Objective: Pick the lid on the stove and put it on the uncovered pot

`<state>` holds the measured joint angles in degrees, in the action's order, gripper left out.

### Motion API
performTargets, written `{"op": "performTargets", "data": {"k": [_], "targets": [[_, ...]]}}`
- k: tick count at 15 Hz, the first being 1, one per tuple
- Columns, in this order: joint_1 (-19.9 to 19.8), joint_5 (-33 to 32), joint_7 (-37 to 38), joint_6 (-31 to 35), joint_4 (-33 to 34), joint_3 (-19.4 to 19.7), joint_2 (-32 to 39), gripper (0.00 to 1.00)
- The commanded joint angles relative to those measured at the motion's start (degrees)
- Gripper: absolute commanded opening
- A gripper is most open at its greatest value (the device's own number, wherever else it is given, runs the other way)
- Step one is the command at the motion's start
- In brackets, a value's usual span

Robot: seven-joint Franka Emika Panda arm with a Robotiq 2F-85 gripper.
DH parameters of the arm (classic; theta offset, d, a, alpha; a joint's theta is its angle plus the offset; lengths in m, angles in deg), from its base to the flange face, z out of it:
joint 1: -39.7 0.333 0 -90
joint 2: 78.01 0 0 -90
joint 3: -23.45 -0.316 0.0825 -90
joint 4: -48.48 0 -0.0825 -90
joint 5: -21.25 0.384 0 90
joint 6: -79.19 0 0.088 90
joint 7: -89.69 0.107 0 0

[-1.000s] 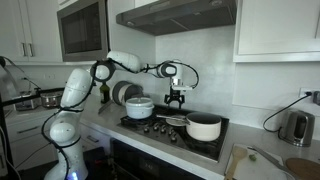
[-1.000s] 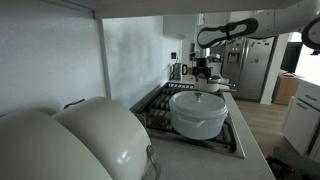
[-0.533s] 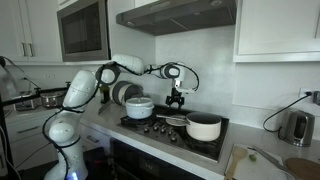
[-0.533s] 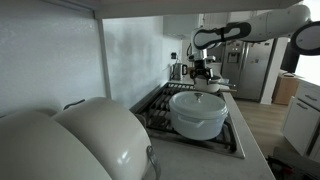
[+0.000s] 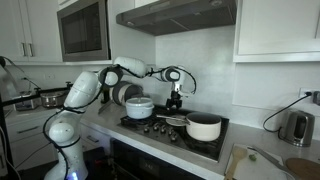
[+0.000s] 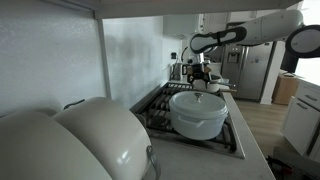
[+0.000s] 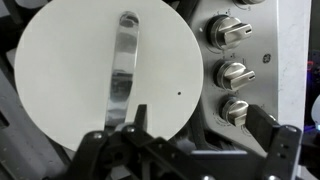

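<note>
In the wrist view the lid [image 7: 90, 75] is a round white disc with a slim metal handle across its middle. It lies flat on the stove [image 7: 205, 70], next to a row of silvery knobs [image 7: 235, 73]. My gripper [image 7: 205, 128] is open and empty above it; one finger is over the lid's edge and one is past the knobs. In both exterior views the gripper [image 5: 175, 101] [image 6: 200, 76] hangs over the back of the stove [image 5: 170, 127]. The uncovered pot [image 5: 204, 127], low and white, stands beside the gripper. I can make out the lid in one exterior view.
A rounder white pot with a grey top [image 5: 139, 107] stands on the stove's other side and fills the foreground in an exterior view [image 6: 197, 113]. Pans lean against the wall [image 5: 125, 93]. A kettle [image 5: 296, 127] and a cutting board [image 5: 262, 163] are on the counter. A hood hangs overhead [image 5: 185, 12].
My gripper has dropped a little and shifted slightly toward the covered pot. It stays open. The pots have not moved.
</note>
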<state>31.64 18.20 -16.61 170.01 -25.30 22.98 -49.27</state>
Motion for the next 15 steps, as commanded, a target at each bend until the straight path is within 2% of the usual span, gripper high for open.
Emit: {"op": "performTargets", "data": {"k": [1, 6, 15], "targets": [[-1.1, 2.4, -2.1, 1.7, 1.2, -0.9, 1.1, 1.0], [-2.1, 8.1, -1.3, 6.9, 0.2, -1.4, 1.6, 1.0], [-2.4, 7.1, -4.8, 15.5, -1.0, -1.1, 2.7, 1.0]]}}
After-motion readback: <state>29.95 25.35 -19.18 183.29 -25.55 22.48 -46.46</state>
